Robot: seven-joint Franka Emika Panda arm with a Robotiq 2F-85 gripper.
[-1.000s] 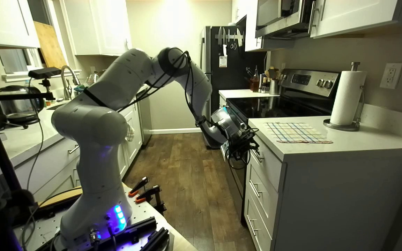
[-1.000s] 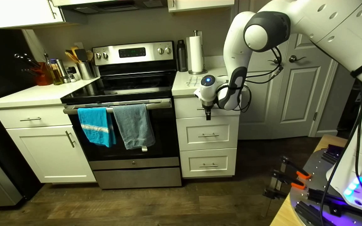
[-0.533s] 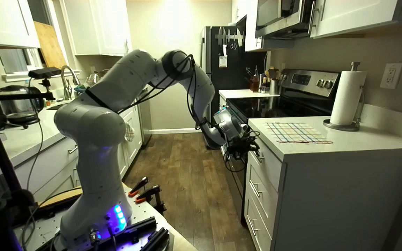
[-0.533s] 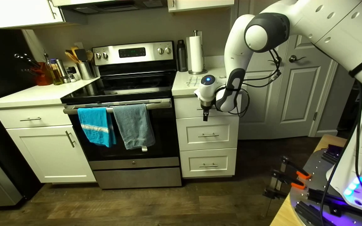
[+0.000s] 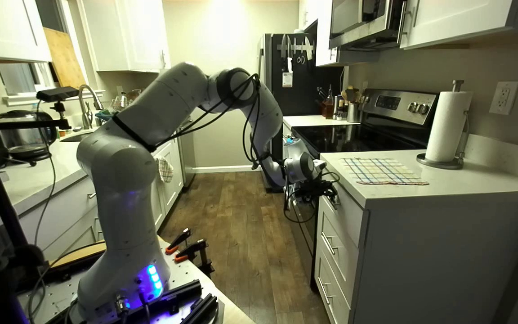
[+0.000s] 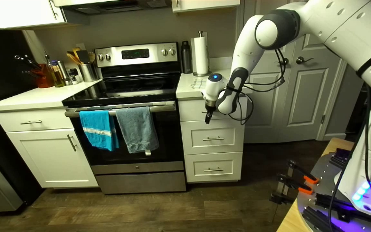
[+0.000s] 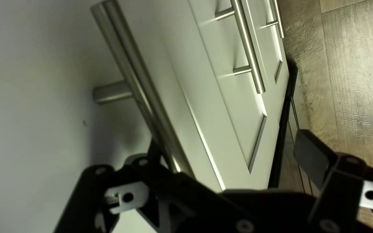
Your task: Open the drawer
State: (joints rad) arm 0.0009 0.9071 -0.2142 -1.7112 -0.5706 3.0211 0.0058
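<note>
The drawer is the top one of the cabinet stack; its flat white front is shut, so its inside is hidden. Its slim metal bar handle crosses the wrist view and is partly covered by my gripper in both exterior views. My gripper is open, with its fingers wide apart. In the wrist view, the left finger reaches behind the lower end of the bar, on the side of the drawer front. The right finger stands well out on the other side. Whether the finger touches the bar, I cannot tell.
Two more drawers with bar handles are below. The stove stands beside the stack, with a blue towel and a grey towel on its oven handle. A checked cloth and a paper towel roll are on the counter.
The arm has mainly turned at the wrist. The gripper has shifted slightly toward the stove and tilted across the top drawer's front. The drawer has stayed shut.
</note>
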